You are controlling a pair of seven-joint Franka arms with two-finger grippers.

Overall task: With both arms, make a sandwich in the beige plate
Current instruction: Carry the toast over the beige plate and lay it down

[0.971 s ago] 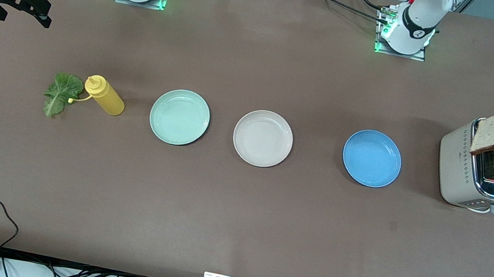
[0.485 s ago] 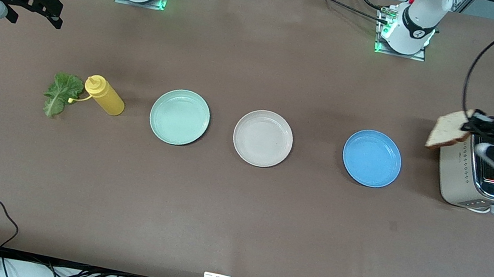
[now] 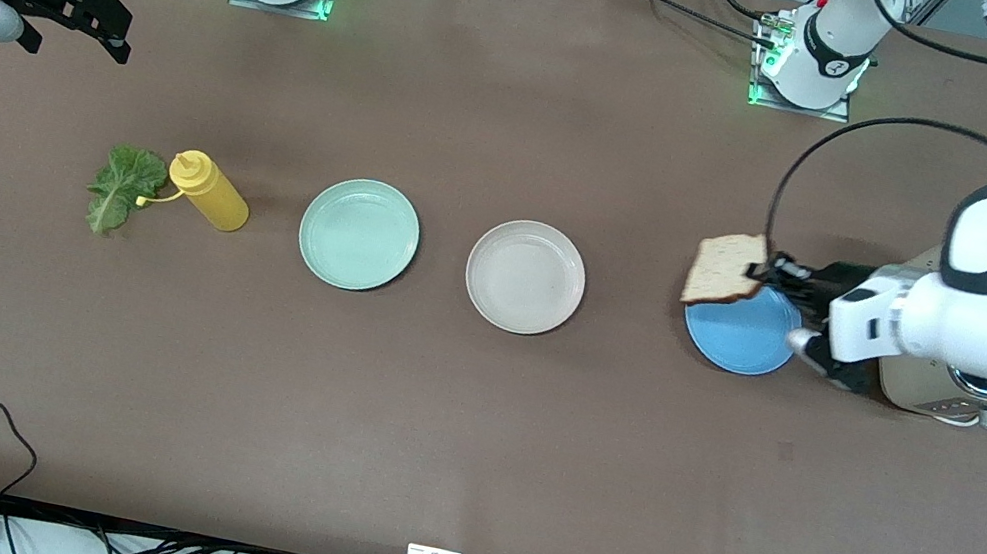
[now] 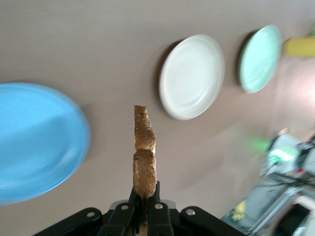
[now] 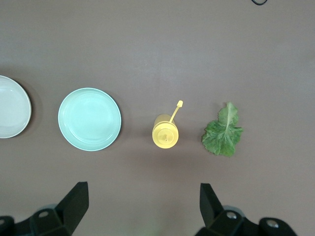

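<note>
Gripping a bread slice [image 3: 725, 269] by one edge, the left claw [image 3: 774, 271] hangs over the rim of the blue plate [image 3: 739, 339]. Its jaws are closed tight on the crust, and in the left wrist view the slice [image 4: 144, 153] stands edge-on between the fingers [image 4: 156, 212]. The slice is tilted and projects from the claw toward the beige plate [image 3: 525, 277], which sits on the worktop [image 3: 466, 435] between the blue plate and the mint-green plate [image 3: 359, 234]. The beige plate carries nothing.

The left arm reaches from its base at the upper edge of the front view, bends over its own end of the worktop and extends low toward the row of plates. Its large white wrist housing covers most of the toaster [image 3: 939, 401], of which only the lower edge shows.

The right claw [image 3: 92, 21] hangs in the air over the right arm's end of the worktop, jaws spread wide and holding nothing; the right wrist view shows its two fingers [image 5: 74, 204] well apart. That arm waits.

The lettuce leaf [image 3: 119, 186] lies flat at the right arm's end, just beside the yellow squeeze bottle [image 3: 209, 190], which stands upright between the leaf and the mint-green plate.

The worktop is a plain brown matte surface. Cables run along its edge nearest the front camera.
</note>
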